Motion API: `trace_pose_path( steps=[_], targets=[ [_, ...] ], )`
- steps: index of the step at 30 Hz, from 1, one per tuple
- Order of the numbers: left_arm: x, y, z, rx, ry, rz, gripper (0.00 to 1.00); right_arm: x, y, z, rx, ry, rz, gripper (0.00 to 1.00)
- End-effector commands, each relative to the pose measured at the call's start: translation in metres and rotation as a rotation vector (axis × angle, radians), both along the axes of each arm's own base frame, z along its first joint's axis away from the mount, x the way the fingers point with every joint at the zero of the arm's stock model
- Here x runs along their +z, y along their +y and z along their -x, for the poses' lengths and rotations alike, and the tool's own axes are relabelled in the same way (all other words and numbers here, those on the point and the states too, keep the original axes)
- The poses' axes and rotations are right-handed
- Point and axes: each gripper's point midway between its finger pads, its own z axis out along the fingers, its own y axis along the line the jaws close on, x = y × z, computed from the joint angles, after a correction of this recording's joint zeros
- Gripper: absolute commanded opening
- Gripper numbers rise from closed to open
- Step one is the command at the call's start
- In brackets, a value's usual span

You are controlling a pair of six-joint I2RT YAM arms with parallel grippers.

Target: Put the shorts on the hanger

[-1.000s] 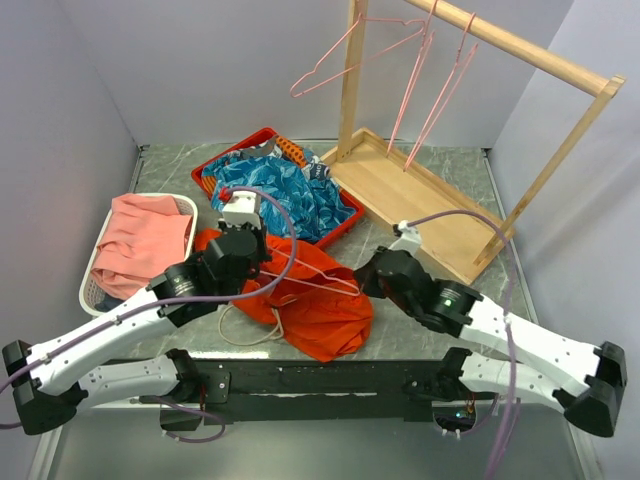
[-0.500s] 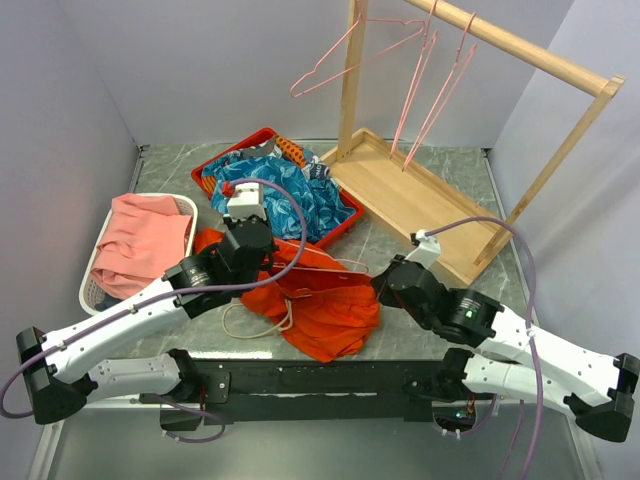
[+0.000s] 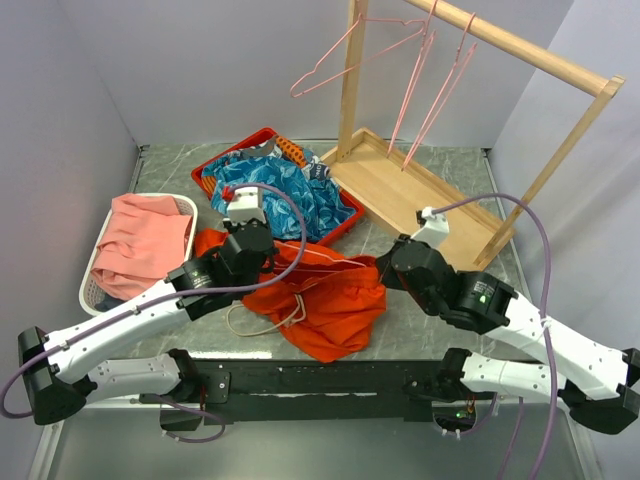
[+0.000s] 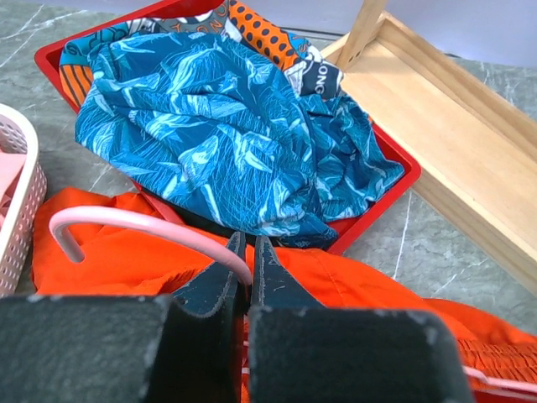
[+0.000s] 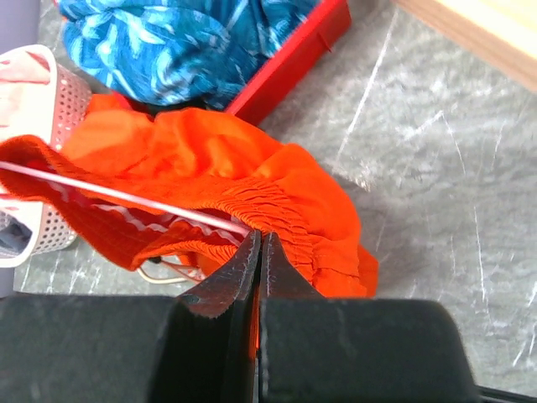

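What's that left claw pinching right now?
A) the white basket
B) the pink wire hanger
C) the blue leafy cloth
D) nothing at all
B: in the left wrist view, the left gripper has its fingers shut on the pink wire of the hanger near its hook, over the shorts.

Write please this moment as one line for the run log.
left claw: shut on hanger near hook | right claw: shut on shorts waistband | shorts: waistband held up around hanger, not yet hung
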Motion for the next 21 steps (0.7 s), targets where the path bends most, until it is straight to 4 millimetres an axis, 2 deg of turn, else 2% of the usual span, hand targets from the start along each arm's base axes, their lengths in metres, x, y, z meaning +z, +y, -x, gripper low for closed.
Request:
trace_pose_path(
  steps=[1,2,3,5,7,8,9,10,13,17,18,19,21],
  targets=[
    [0.014,-0.004,-0.007,0.013,-0.035,0.026,0.01,0.043,0.007,-0.008,0.032,-0.066,0.022,0.00],
    [0.024,-0.011,-0.008,-0.013,-0.043,0.038,0.01,0.047,0.013,-0.008,0.054,-0.068,0.021,0.00],
    [0.028,-0.014,-0.009,-0.025,-0.050,0.035,0.01,0.062,0.019,-0.010,0.079,-0.090,0.009,0.00],
    [0.044,-0.026,-0.008,-0.066,-0.071,0.055,0.01,0.069,0.035,-0.009,0.132,-0.085,0.012,0.00],
    [0.055,-0.038,-0.006,-0.103,-0.085,0.056,0.01,0.087,0.045,-0.012,0.166,-0.105,0.008,0.00],
    [0.069,-0.043,-0.004,-0.117,-0.103,0.071,0.01,0.092,0.046,-0.013,0.175,-0.118,0.022,0.00],
    [0.074,-0.046,-0.002,-0.125,-0.110,0.061,0.01,0.105,0.049,-0.016,0.177,-0.134,0.018,0.00],
    [0.076,-0.057,0.003,-0.154,-0.111,0.050,0.01,0.111,0.051,-0.017,0.182,-0.143,0.017,0.00],
    [0.105,-0.069,0.010,-0.177,-0.138,0.067,0.01,0.133,0.052,-0.019,0.194,-0.170,0.022,0.00],
    [0.139,-0.069,0.019,-0.211,-0.158,0.083,0.01,0.153,0.041,-0.012,0.228,-0.218,0.033,0.01],
    [0.146,-0.068,0.021,-0.226,-0.162,0.074,0.01,0.163,0.037,-0.008,0.244,-0.241,0.018,0.05],
    [0.164,-0.070,0.023,-0.241,-0.176,0.095,0.01,0.168,0.035,-0.005,0.261,-0.256,0.016,0.21],
    [0.167,-0.070,0.029,-0.280,-0.156,0.040,0.01,0.183,0.026,0.008,0.328,-0.305,0.010,0.34]
  ],
)
